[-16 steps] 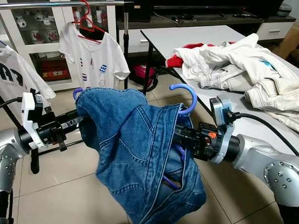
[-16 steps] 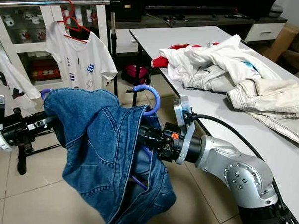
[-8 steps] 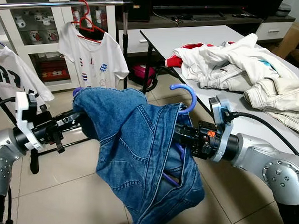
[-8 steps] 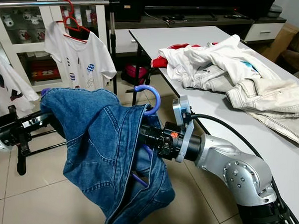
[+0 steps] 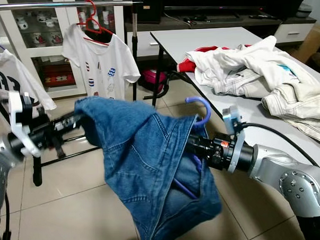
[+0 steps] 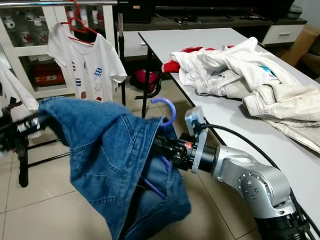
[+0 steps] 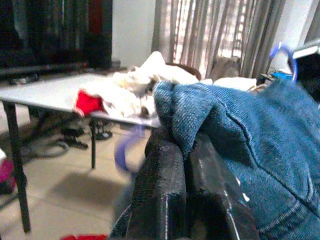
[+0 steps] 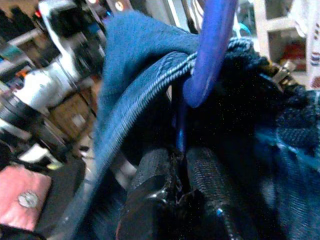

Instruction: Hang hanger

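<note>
A pair of blue jeans (image 5: 151, 163) drapes over a blue hanger, held in the air between my two arms. The hanger's hook (image 5: 201, 105) sticks up out of the denim. My right gripper (image 5: 195, 145) is shut on the hanger's neck (image 8: 210, 50) just below the hook, half buried in cloth. My left gripper (image 5: 80, 119) is shut on the far edge of the jeans, and its fingers (image 7: 165, 175) pinch a fold of denim. The steel clothes rail (image 5: 64, 4) runs overhead at the back left.
A white T-shirt on a red hanger (image 5: 101, 61) and another white shirt (image 5: 10, 86) hang from the rail. A grey table (image 5: 209, 41) on the right carries a pile of white clothes (image 5: 253, 63). Tiled floor lies below, with the rack's black base near my left arm.
My left arm has moved only slightly, still holding the jeans. Denim now covers the hanger's left end. The hook has turned more edge-on.
</note>
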